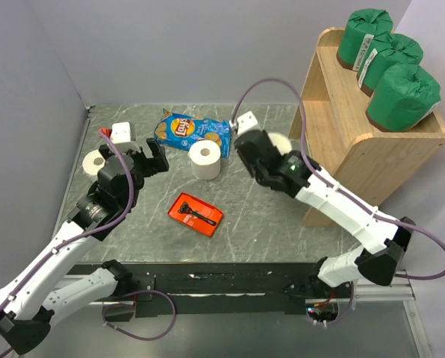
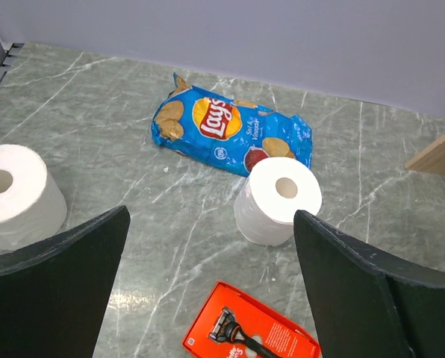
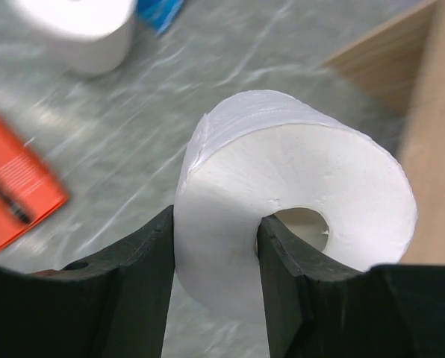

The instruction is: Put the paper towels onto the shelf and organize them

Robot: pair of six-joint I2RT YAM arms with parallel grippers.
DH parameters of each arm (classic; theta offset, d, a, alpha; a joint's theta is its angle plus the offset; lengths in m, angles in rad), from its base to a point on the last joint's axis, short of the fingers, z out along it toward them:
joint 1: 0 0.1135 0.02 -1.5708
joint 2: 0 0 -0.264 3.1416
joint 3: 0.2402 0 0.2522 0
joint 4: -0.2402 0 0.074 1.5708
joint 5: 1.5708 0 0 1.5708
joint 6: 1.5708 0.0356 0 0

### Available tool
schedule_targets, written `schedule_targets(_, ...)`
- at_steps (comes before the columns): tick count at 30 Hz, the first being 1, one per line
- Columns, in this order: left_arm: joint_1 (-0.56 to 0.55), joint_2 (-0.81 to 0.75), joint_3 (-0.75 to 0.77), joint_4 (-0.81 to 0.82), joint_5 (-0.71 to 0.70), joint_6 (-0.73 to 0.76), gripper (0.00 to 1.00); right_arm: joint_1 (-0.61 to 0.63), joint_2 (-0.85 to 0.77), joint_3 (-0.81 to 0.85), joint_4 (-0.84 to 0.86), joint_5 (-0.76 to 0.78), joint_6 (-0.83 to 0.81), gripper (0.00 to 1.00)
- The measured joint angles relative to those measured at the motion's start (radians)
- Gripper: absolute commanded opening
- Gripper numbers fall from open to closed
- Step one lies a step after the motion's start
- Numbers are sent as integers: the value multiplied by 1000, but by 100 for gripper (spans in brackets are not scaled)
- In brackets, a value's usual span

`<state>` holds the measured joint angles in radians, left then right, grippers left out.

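**Third-to-last roll in hand, bound for the lower level**

Grey marbled table (image 1: 267, 224), plain grey walls behind and to the left. Wooden shelf (image 1: 357, 142) stands at the right edge; three green-wrapped rolls (image 1: 390, 56) sit in a row along its upper level. Lower level shows no rolls.

Right gripper (image 3: 215, 246): clenched on a bare white roll (image 3: 312, 171), lifted off the table. One finger lies against the outer wall and the other seems to sit at the core, so the paper wall is pinched between them. The roll hangs just beside the shelf's near side panel, not touching it as far as I can tell.

Left gripper (image 2: 211, 224): jaws released and wide, nothing between them, hovering over the table's left side. Second white roll (image 1: 205, 159) stands upright mid-table, just in front of the blue chip bag (image 1: 189, 130). Third white roll (image 1: 95, 162) lies near the left wall, beside the left arm. Red razor pack (image 1: 197, 214) lies nearer the arms, apart from both.

Judgement: the step in hand is carrying the first white roll to the shelf; the task has only just begun. The next move calls for raising the roll above the lower level, setting it down upright at one end to leave room for two more, then opening the jaws. The wall pinch may let the roll tilt on release.
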<state>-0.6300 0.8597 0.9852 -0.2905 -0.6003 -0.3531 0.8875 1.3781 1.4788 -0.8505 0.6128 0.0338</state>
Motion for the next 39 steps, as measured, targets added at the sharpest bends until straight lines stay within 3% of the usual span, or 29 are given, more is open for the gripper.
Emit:
schedule_targets(7, -3, -7, 0, 2, 1, 0, 98, -143, 45, 100, 0, 180, -182, 35)
schedule_targets(13, -4, -7, 0, 2, 3, 0, 98, -180, 45, 104, -39, 251, -240, 37)
schedule_targets(27, -4, -7, 0, 2, 17, -2, 98, -206, 44, 141, -301, 261, -93, 40)
schedule_targets(39, -5, -7, 0, 2, 19, -3, 99, -264, 15, 139, -374, 263, 6, 43)
